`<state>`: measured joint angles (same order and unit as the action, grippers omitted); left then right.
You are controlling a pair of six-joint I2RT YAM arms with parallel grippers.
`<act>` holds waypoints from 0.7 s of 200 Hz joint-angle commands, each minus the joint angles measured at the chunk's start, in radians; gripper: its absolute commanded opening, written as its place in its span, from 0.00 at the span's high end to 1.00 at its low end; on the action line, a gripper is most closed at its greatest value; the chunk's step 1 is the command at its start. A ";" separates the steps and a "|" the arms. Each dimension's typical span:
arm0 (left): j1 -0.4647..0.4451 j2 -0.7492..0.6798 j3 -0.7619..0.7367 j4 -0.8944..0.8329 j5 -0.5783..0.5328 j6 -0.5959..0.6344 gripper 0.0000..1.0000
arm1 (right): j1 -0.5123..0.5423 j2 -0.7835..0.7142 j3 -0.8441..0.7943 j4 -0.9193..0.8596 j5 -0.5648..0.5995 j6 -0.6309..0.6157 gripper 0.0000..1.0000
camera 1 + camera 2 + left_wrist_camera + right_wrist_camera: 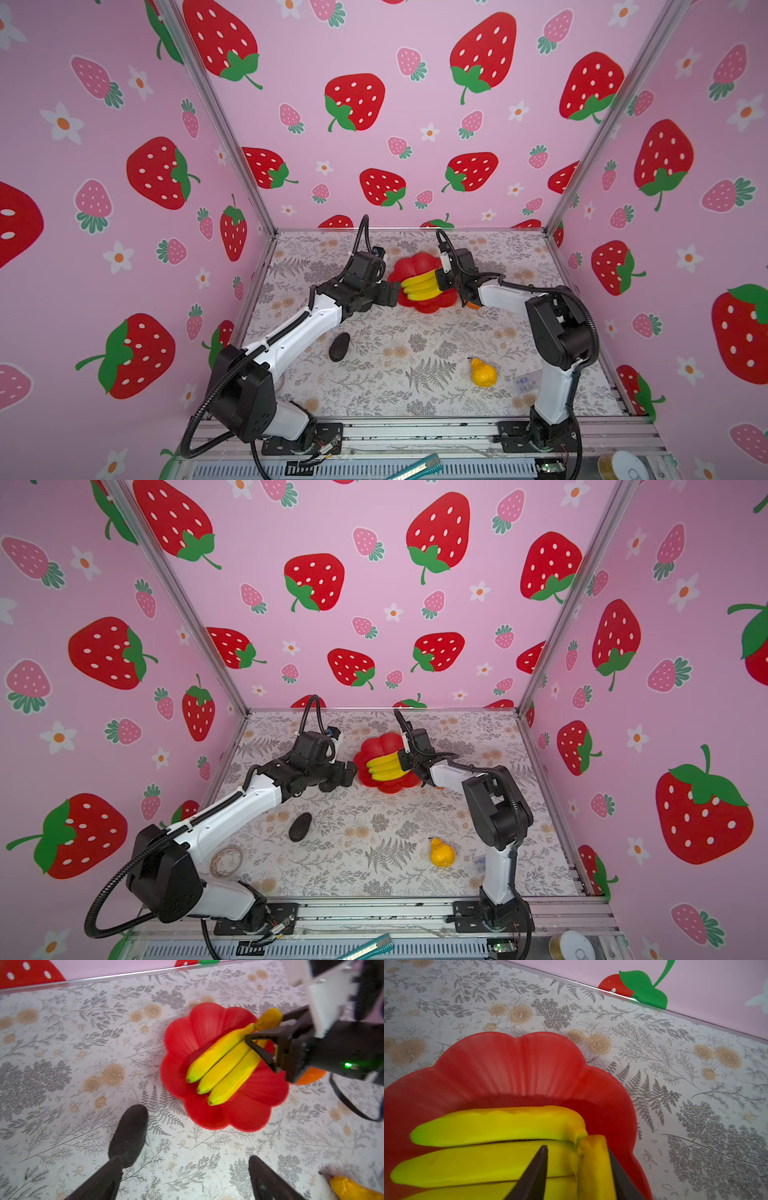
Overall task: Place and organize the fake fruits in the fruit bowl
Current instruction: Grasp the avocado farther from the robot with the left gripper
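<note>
A bunch of 3 bananas [492, 1126] lies in the red bowl [508, 1068] on the flowered surface [675, 1084]; 2 dark jaws stand parted astride its stem.

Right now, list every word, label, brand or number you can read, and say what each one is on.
No text can be read anywhere.
Clear packet: bluish print, too blurred to read.
White disc: grey mark, too small to read.
</note>
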<state>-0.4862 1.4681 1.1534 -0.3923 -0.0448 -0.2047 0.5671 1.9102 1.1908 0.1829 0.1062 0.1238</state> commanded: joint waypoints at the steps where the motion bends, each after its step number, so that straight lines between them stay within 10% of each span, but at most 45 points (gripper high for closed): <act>1: 0.063 0.046 0.046 -0.092 -0.031 0.002 0.05 | -0.003 -0.095 -0.020 0.008 0.014 -0.013 0.45; 59: 0.157 0.234 0.089 -0.127 0.015 0.001 0.14 | 0.051 -0.371 -0.148 -0.001 0.018 -0.021 0.13; 101: 0.167 0.324 0.110 -0.109 0.015 0.025 0.20 | 0.102 -0.506 -0.392 0.226 -0.516 -0.030 0.04; 140: 0.166 0.387 0.130 -0.105 0.026 0.033 0.22 | 0.145 -0.499 -0.608 0.556 -0.609 0.063 0.01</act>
<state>-0.3244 1.8240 1.2400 -0.4896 -0.0322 -0.1902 0.6979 1.3994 0.6685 0.5030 -0.3481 0.1425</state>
